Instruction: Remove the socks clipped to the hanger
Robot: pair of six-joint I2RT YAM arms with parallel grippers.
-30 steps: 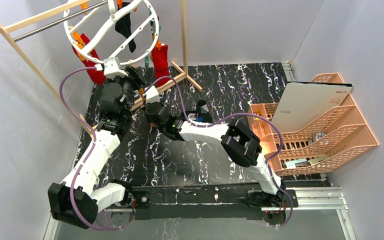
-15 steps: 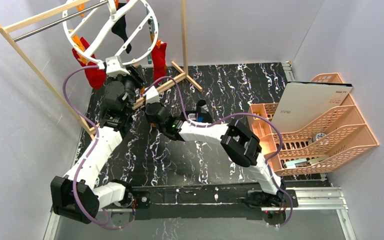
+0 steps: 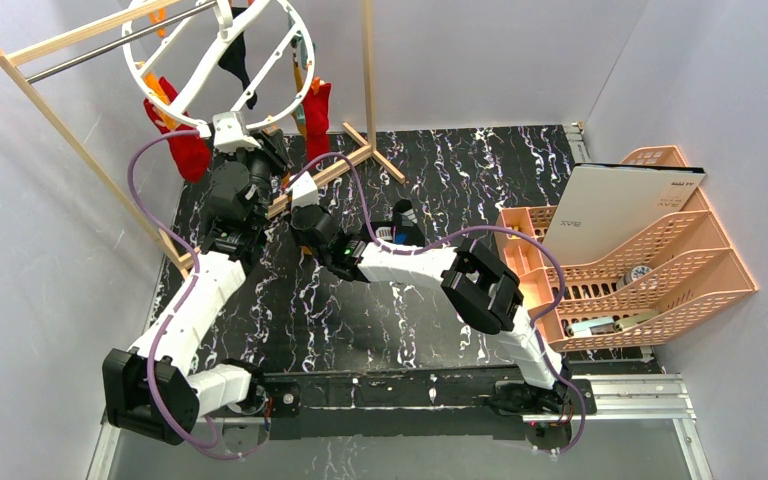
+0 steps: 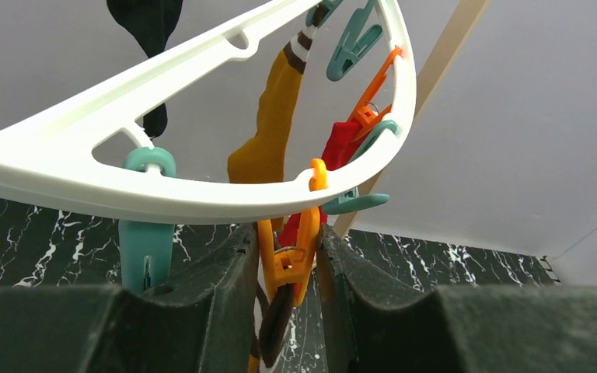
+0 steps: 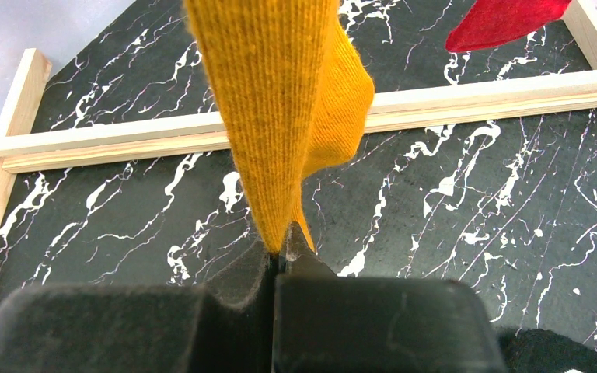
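The left gripper (image 4: 286, 242) pinches an orange clip (image 4: 288, 268) on the hanger's (image 4: 163, 198) lower rim. Below the hanger, the right gripper (image 5: 281, 249) is clamped on the low end of a hanging mustard sock (image 5: 280, 116). A red sock (image 5: 505, 19) hangs beyond it.

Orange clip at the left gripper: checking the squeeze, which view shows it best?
Left wrist: the orange clip sits between the left gripper's fingers, hanging from the hanger. Top external hides it behind the gripper; right wrist misses it.
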